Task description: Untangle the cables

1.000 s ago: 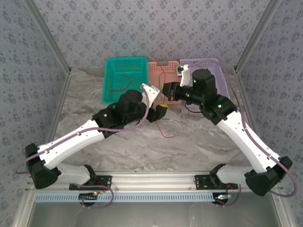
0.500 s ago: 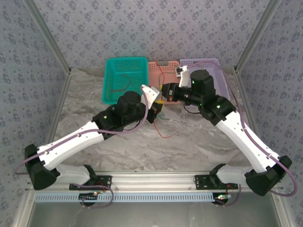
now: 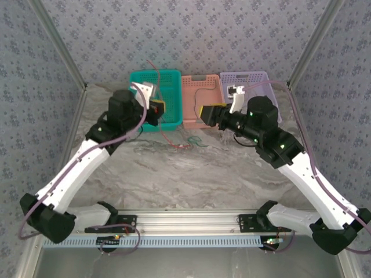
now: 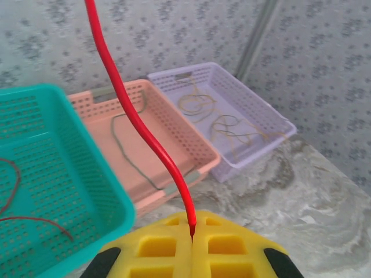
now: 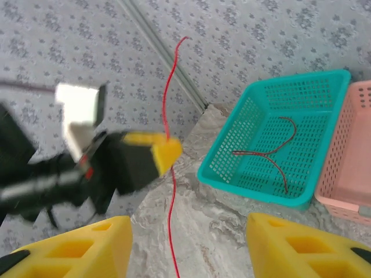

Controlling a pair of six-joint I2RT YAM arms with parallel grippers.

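Left gripper (image 4: 192, 231): jaws pinch the red cable (image 4: 139, 124) beside the teal basket (image 4: 87, 191). Right gripper (image 5: 188, 243): jaws spread, holding nothing.

Overall light: soft, even brightness is falling from above in all three views.
Shadows: the arms are casting faint, diffuse shadows on the marble surface (image 3: 232, 174).
Top view: edges and wall pattern are reading crisp.
Small lights: green lamps are glowing on the right arm (image 3: 282, 146).
Left wrist view: the left tool (image 4: 191, 229) is sitting slightly soft at the bottom edge, while the red cable (image 4: 139, 124) is showing sharp.
Right wrist view: motion blur is smearing the left arm, the right tool (image 5: 188, 246) is looming out of focus, and the teal basket (image 5: 249, 185) is rendering clearer.
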